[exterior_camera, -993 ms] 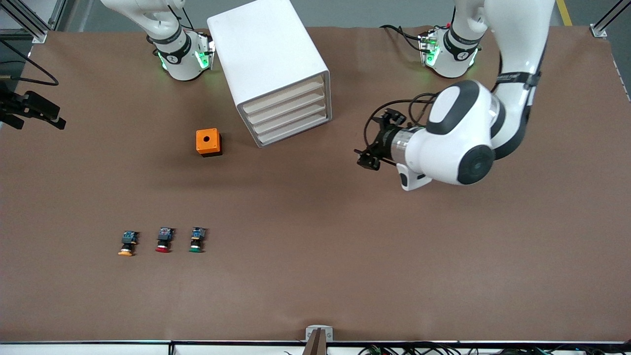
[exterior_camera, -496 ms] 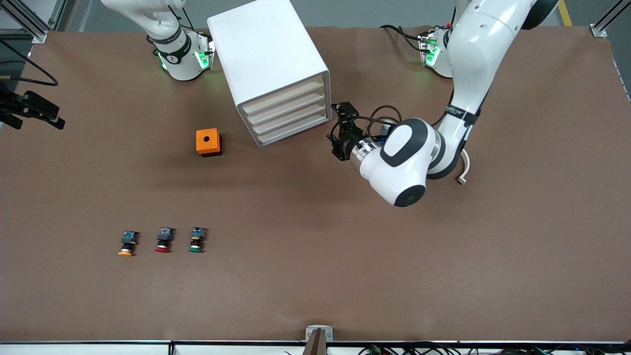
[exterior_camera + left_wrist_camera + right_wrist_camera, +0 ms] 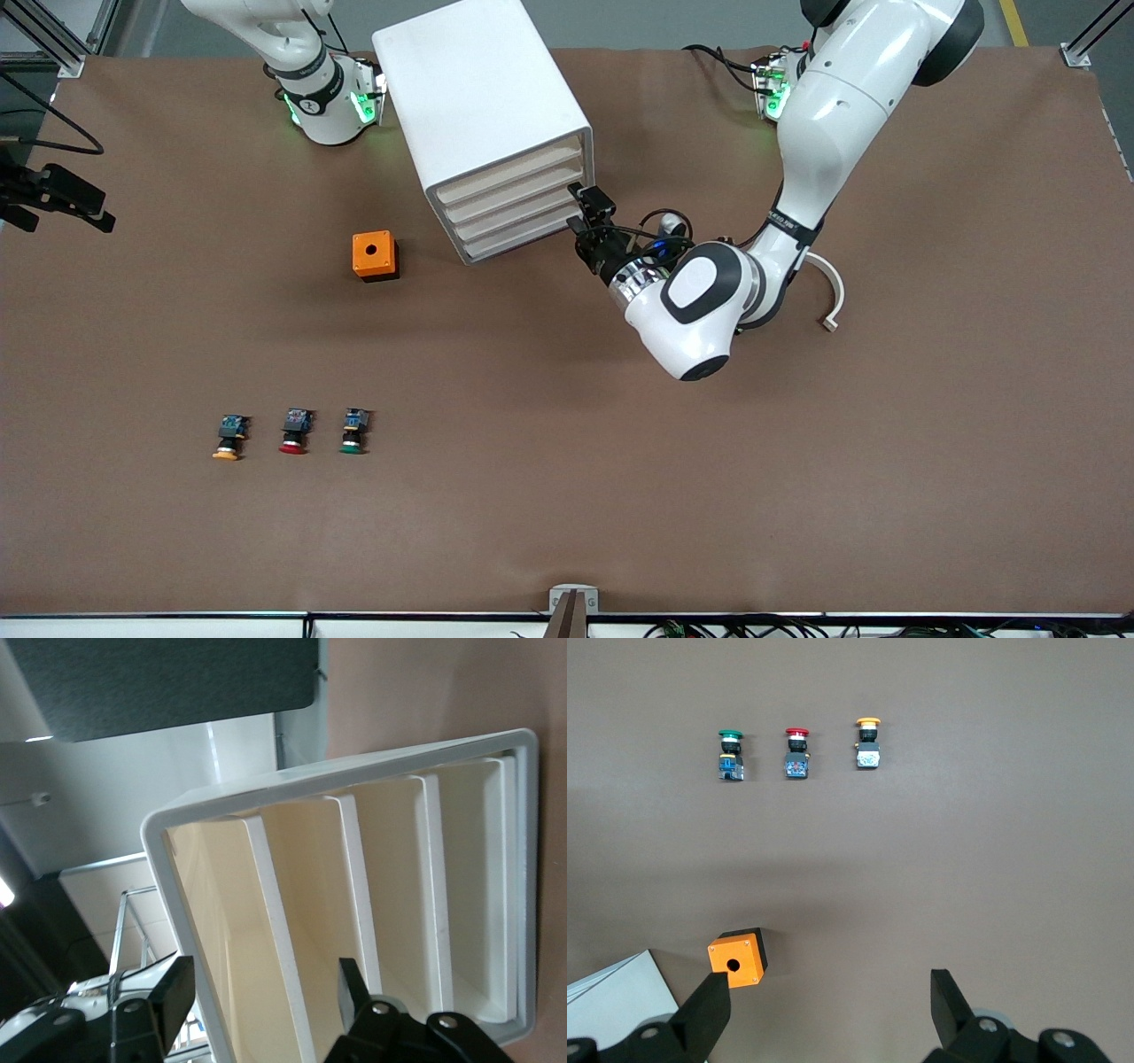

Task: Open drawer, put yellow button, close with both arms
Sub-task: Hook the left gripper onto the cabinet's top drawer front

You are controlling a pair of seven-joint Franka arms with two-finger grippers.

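the left hand, fingers spread, is closing in on the still-shut drawer while the yellow button is lying untouched on the surface, right hand waiting spread.

Glossy white plastic cabinet, matt cream drawer fronts, matt brown table covering, glossy white left arm shell

A white cabinet with cream drawer fronts, an orange box, and the yellow button sit on brown table.
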